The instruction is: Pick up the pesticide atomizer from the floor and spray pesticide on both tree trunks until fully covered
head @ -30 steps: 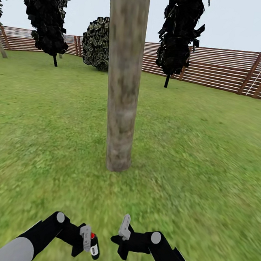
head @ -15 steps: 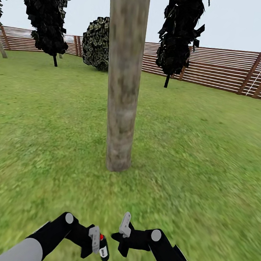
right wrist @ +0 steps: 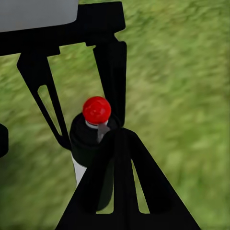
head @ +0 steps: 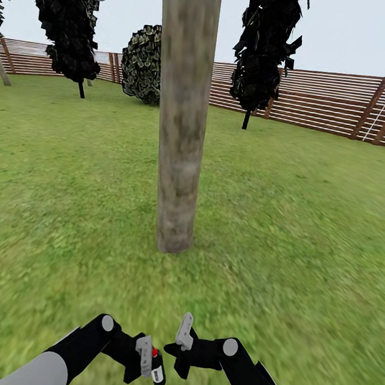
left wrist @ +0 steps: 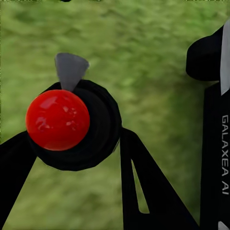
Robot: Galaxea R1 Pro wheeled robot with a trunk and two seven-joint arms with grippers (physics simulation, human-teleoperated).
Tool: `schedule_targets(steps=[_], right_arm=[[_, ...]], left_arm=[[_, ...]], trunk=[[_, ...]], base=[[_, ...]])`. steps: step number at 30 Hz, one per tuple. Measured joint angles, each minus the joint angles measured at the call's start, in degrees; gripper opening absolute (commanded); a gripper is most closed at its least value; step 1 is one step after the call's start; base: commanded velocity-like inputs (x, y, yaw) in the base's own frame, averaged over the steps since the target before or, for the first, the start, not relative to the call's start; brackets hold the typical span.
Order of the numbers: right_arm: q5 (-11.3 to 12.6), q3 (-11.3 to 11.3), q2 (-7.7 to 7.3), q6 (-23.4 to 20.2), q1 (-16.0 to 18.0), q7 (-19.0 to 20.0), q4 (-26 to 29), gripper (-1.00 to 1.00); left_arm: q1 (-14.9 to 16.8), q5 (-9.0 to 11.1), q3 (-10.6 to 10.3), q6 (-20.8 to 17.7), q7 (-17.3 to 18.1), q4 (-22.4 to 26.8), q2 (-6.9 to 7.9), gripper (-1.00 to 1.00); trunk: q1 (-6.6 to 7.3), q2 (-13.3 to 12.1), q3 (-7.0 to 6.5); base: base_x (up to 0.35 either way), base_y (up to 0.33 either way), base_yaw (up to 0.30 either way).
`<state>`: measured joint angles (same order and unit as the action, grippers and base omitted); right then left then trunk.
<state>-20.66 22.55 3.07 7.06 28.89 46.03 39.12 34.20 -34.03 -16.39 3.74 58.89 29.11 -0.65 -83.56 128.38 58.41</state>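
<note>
Head view has one of the tree trunks dead ahead — thick, straight, mottled grey-beige bark, rising out of the grass lawn and running off the top of the shot. Behind it there's a reddish-brown slat fence, a couple of narrow dark cypress-type trees and a rounder leafy bush near the fence.

Down at the bottom edge both arms are reaching in toward each other. The left tool is pinching the pesticide atomizer — small dark bottle with a red cap and a light label, held above the grass, well short of the trunk. In the left wrist view you're looking straight down on it: red round cap on the black body of the atomizer, a grey nozzle poking out from it, and the black fingers pressed against either side of the bottle.

The right tool sits just beside the left one, nearly touching it, with nothing in it. Whether its fingers are spread or together I honestly can't tell. The right wrist view looks past one of its own fingers at the atomizer clamped in the left tool, grass blurred underneath.
</note>
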Motion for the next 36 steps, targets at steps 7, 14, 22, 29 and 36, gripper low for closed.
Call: schedule_targets(steps=[7, 14, 22, 29, 36], right_arm=[[0.00, -0.03, 0.00, 0.00, 0.00, 0.00, 0.01, -1.00], [0.00, -0.08, 0.00, 0.00, 0.00, 0.00, -0.02, -1.00], [0.00, -0.09, 0.00, 0.00, 0.00, 0.00, -0.03, -1.00], [0.00, -0.08, 0.00, 0.01, 0.00, 0.00, 0.06, -1.00], [0.00, -0.08, 0.00, 0.00, 0.00, 0.00, 0.06, -1.00]], left_arm=[[0.16, 0.07, 0.07, -0.05, -0.01, 0.34, -1.08, -1.00], [0.23, 0.00, 0.07, -0.29, 0.03, 1.13, -1.35, -1.00], [0.23, 0.06, 0.08, -0.29, 0.06, 1.15, -1.43, -1.00], [0.02, -0.72, 0.19, -0.33, -0.37, 0.06, 1.75, -1.00], [-0.40, -0.60, 0.21, -0.22, -0.31, 0.06, 5.54, -1.00]], trunk=[[0.00, 0.00, 0.00], [0.00, 0.00, 0.00], [0.00, 0.00, 0.00], [0.00, 0.00, 0.00], [0.00, 0.00, 0.00]], base=[[0.000, 0.000, 0.000], [0.000, 0.000, 0.000], [0.000, 0.000, 0.000], [0.000, 0.000, 0.000], [0.000, 0.000, 0.000]])
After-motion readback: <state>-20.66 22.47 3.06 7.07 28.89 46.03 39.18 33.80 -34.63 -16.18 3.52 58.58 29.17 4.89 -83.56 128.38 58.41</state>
